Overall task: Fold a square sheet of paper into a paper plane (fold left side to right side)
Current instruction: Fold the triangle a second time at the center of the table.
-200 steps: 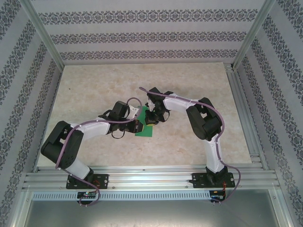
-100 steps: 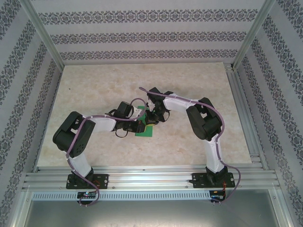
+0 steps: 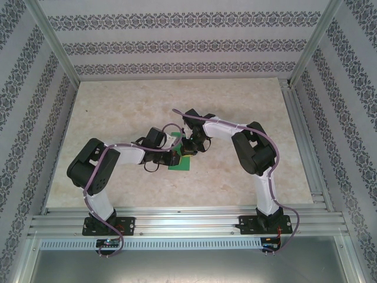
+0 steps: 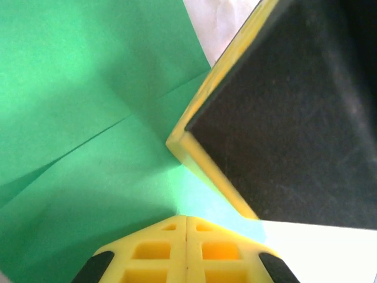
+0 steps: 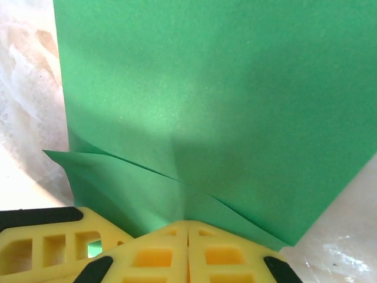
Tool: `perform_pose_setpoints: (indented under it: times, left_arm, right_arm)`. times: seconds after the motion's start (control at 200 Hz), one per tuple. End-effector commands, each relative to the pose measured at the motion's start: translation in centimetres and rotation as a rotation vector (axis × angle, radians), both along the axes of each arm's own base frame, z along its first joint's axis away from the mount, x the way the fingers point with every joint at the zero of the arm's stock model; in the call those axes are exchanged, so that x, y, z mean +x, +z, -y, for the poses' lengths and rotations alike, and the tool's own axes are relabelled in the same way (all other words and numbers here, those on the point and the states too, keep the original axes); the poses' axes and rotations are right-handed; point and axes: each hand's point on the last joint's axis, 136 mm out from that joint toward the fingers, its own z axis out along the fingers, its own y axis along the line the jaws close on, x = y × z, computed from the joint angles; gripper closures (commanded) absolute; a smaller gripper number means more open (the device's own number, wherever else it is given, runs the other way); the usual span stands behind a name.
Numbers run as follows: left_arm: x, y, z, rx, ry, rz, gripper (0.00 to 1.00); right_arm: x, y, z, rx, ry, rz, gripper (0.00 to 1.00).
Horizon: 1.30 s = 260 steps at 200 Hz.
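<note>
The left arm's elbow has swung up and inward since a second ago, pushing the left gripper [image 3: 175, 158] a little closer to the right gripper [image 3: 188, 150]. The right arm has not shifted. Both meet over the square sheet of paper [image 3: 179, 164], which lies near the middle of the table [image 3: 247, 106].

Up close, the left gripper [image 4: 187, 219] has its fingers drawn together, tip down on the green paper [image 4: 88, 118], right beside the other arm's finger [image 4: 283, 118]. The right gripper [image 5: 188, 227] is also closed at the edge of the paper [image 5: 224, 88], where two layers part slightly. I cannot tell whether it pinches a layer or only presses.

I'd judge the folding partway. There are creases and overlapped layers, but no pointed dart yet, so several folds remain.
</note>
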Motion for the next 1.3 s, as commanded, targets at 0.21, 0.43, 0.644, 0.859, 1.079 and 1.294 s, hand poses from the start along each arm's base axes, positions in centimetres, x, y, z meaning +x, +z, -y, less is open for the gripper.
perform_pose_setpoints:
  times: [0.21, 0.43, 0.644, 0.859, 1.079, 1.294]
  left_arm:
    - [-3.3, -1.8, -3.4, 0.089, 0.047, -0.048, 0.94]
    - [-4.6, -2.3, -4.9, 0.121, 0.090, -0.068, 0.94]
    - [-5.7, -2.2, -6.0, 0.118, 0.149, -0.090, 0.94]
    - [-4.3, 1.0, -5.8, 0.072, 0.172, -0.036, 0.93]
    - [-1.2, 6.7, -2.3, -0.087, 0.104, 0.057, 0.95]
    - [0.2, 5.5, 0.0, -0.122, 0.031, 0.031, 0.97]
  right_arm:
    - [-1.8, -4.0, 3.9, -0.206, 0.003, -0.066, 0.93]
    - [-1.9, -4.0, 3.9, -0.206, 0.002, -0.066, 0.93]
    - [-1.8, -4.0, 3.9, -0.202, 0.003, -0.068, 0.93]
    - [-1.7, -3.8, 3.7, -0.195, 0.008, -0.061, 0.93]
    - [-1.7, -3.7, 3.7, -0.195, 0.008, -0.061, 0.93]
    - [-1.8, -3.8, 3.7, -0.197, 0.007, -0.064, 0.93]
